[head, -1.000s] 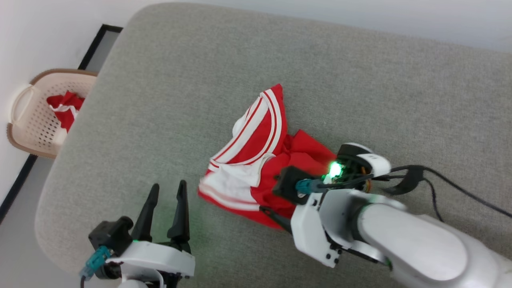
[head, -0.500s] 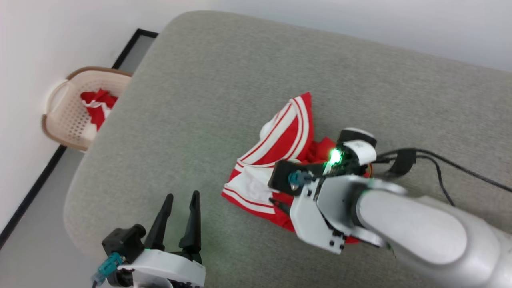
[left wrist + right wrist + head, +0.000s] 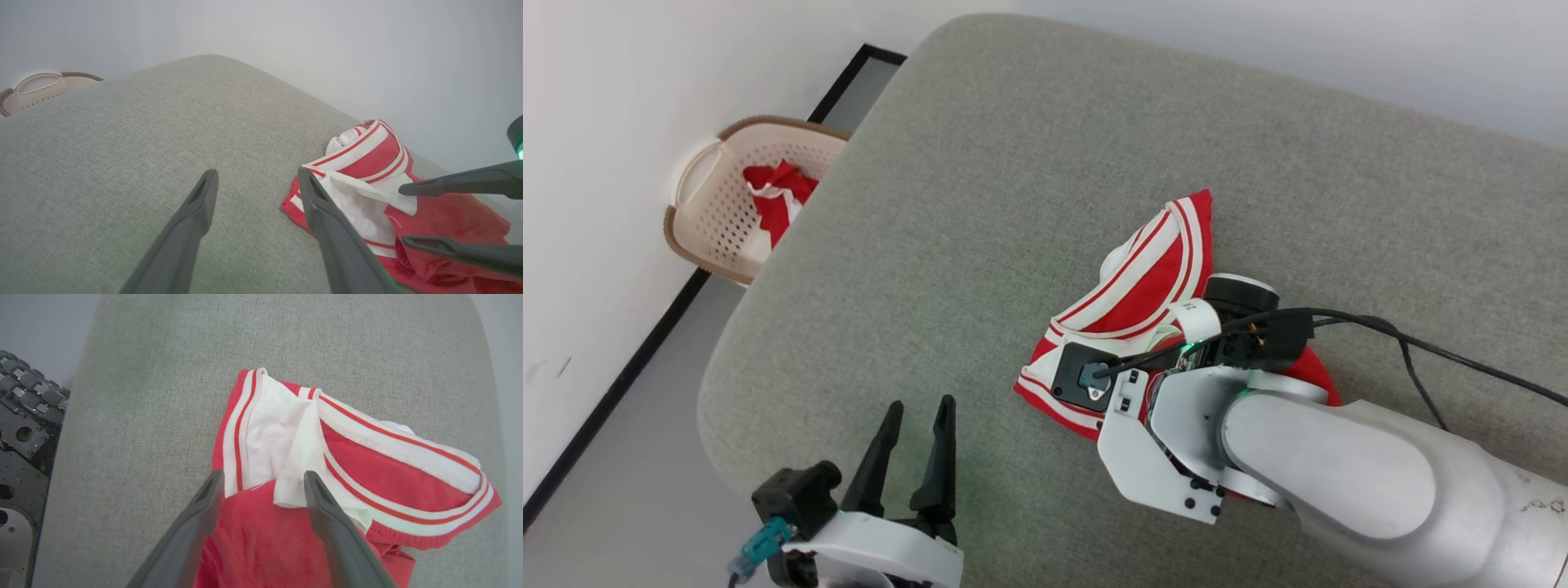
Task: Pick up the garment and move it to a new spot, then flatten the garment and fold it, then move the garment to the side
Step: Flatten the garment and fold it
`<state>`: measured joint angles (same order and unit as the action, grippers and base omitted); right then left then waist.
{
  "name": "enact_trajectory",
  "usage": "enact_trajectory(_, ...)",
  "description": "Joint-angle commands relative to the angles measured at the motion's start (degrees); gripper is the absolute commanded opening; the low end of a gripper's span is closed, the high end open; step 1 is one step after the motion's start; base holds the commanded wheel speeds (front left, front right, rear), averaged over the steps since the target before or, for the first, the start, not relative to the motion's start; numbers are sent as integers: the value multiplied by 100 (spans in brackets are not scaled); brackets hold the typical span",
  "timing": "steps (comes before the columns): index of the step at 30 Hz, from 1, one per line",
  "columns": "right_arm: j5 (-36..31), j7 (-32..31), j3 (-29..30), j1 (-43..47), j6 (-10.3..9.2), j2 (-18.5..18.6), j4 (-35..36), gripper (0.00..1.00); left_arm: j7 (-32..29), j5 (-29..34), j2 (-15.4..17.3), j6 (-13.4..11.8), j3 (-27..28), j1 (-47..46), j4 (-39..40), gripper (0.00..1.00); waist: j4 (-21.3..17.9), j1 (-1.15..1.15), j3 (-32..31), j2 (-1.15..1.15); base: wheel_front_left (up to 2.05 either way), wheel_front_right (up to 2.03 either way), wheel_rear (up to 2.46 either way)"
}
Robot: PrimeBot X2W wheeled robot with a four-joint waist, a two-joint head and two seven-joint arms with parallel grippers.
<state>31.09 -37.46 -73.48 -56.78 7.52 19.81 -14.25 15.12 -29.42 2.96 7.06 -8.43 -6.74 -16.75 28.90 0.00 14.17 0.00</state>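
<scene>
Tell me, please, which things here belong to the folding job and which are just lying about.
Job in hand: the garment, crumpled on the grey cushion; right claw, open over it; left claw, open beside it.
Lying about: the basket beyond the cushion's edge; the red cloth inside it.

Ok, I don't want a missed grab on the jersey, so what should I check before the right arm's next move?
1. The right gripper is open: ok.
2. Its fingers straddle a fold of the garment: ok.
3. Fingers touching the cloth: cannot tell.
4. The left gripper is open, over bare cushion beside the garment: ok.
5. The garment lies flat: not ok, crumpled.
6. Bare cushion for a new spot: ok.
</scene>
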Motion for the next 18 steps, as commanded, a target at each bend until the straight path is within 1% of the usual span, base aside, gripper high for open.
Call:
enact_trajectory(1,-99,-72,3,11,-6,-3,32,100,1,-95,-4,-35,-44,-45,42,100,36,0,90,0,0,0,0)
enact_trajectory(9,-366,-28,0,-206,-6,-38,-151,100,1,-232,-2,-63,-99,-40,94,100,59,0,218,0,0,0,0)
enact_trajectory(18,-692,238,0,-354,-6,-224,-766,100,1,-385,-2,-66,-165,-137,134,100,105,0,431,0,0,0,0)
